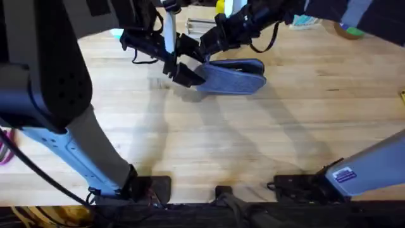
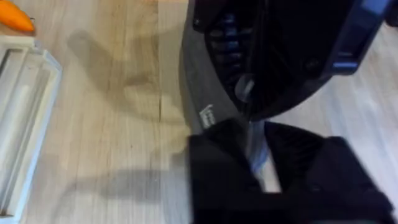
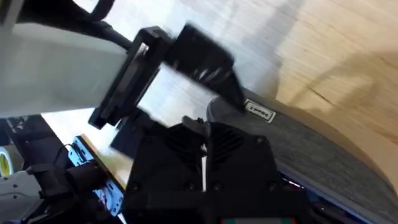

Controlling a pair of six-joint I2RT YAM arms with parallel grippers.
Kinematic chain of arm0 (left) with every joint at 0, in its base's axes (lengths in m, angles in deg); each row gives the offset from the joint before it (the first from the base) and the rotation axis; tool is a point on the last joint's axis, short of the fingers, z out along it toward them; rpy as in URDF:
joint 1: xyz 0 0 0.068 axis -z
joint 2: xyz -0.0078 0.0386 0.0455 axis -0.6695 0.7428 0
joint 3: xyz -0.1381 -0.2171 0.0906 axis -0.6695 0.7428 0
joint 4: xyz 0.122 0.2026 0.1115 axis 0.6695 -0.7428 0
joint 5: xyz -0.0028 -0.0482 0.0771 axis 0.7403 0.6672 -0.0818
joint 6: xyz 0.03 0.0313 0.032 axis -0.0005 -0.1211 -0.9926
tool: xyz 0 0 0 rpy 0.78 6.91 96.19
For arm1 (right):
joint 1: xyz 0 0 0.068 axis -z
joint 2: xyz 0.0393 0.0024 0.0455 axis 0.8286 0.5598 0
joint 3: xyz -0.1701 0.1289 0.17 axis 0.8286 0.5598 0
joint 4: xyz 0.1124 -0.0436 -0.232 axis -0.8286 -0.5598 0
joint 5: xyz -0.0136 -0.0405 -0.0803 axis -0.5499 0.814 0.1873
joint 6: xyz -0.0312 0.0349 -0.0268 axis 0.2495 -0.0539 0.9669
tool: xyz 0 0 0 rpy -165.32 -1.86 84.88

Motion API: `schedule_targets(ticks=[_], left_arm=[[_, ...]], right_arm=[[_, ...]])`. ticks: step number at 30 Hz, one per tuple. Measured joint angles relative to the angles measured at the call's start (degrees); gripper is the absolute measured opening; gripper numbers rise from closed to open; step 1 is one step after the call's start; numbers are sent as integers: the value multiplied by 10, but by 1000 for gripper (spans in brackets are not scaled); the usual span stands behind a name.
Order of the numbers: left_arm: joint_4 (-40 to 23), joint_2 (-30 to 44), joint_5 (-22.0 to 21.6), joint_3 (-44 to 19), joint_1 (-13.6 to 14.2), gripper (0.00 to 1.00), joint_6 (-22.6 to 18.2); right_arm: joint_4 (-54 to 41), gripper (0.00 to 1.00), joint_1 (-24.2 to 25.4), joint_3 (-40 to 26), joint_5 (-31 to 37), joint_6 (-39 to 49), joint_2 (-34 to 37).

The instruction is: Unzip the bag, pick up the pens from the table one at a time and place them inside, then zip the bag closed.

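Bag: the bag (image 1: 234, 76) is held up off the table (image 1: 253, 145) by its left end, tilted, upper middle of the overhead frame, long side running left to right.
Zipper: I can't make out from here whether it is open or shut, as both grippers crowd the bag's left end.
Left gripper: the left gripper (image 1: 180, 71) sits at the bag's left end, fingers still wide apart but closing.
Right gripper: the right gripper (image 1: 204, 49) is down on the bag's top edge just beside the left one; its fingers are shut.
Pens: none lying loose on the wood near the bag.
Progress: I'd judge this a zipper step, either the opening or the final closing; the pictures don't settle which.
Writing: a small sewn label (image 3: 260, 111) on the bag's side, its lettering too blurred to read.
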Motion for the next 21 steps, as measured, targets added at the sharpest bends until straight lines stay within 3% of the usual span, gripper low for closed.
schedule_targets(ticks=[3,4,5,13,21], left_arm=[[7,0,-1,0,3,203,0],[8,0,-2,0,3,89,-1],[8,0,-2,0,3,57,-1],[8,0,-7,0,4,39,-1],[9,0,-15,0,5,41,0]], right_arm=[[-1,32,0,0,0,0,0],[-1,32,0,0,0,0,0],[-1,32,0,0,0,0,0],[-12,32,0,0,31,0,0],[-87,32,12,0,228,-23,-3]])
